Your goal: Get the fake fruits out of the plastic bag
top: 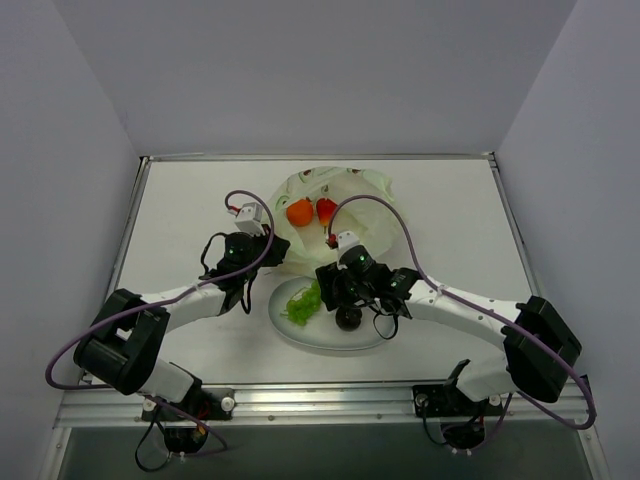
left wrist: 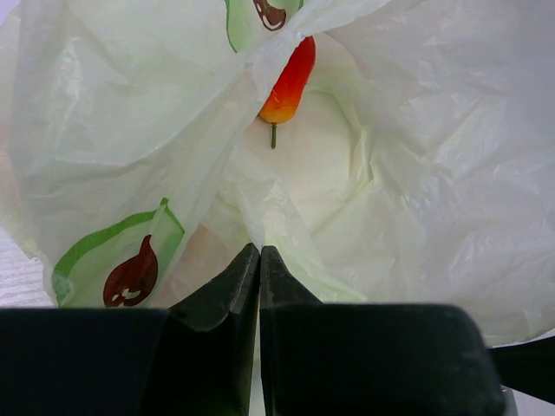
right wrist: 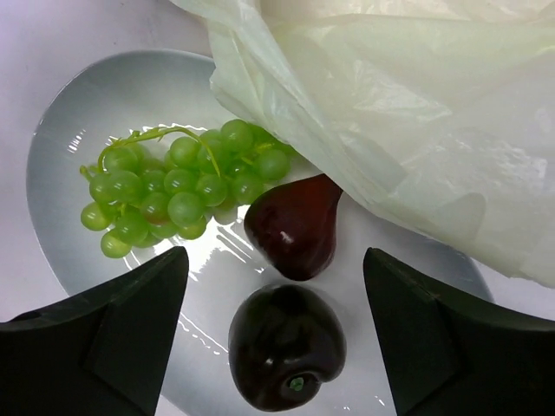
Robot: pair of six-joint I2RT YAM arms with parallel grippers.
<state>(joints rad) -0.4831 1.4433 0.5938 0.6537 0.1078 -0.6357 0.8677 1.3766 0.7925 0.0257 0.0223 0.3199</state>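
Observation:
The plastic bag (top: 345, 195) lies crinkled at the table's middle back, with a round orange (top: 299, 212) and a red strawberry-like piece (top: 326, 209) in its open mouth. My left gripper (top: 268, 250) is shut on the bag's near-left edge (left wrist: 416, 173); an orange-red oval (left wrist: 289, 80) shows inside. My right gripper (top: 340, 292) is open and empty above the white plate (top: 310, 337). In the right wrist view the gripper (right wrist: 273, 256) hovers over two dark maroon balls (right wrist: 295, 225) (right wrist: 286, 347), with the green grape bunch (right wrist: 173, 186) to their left on the plate (right wrist: 78, 130).
The bag's edge (right wrist: 416, 130) drapes over the plate's far side. Grey walls close in the table on the left, back and right. Purple cables loop over both arms.

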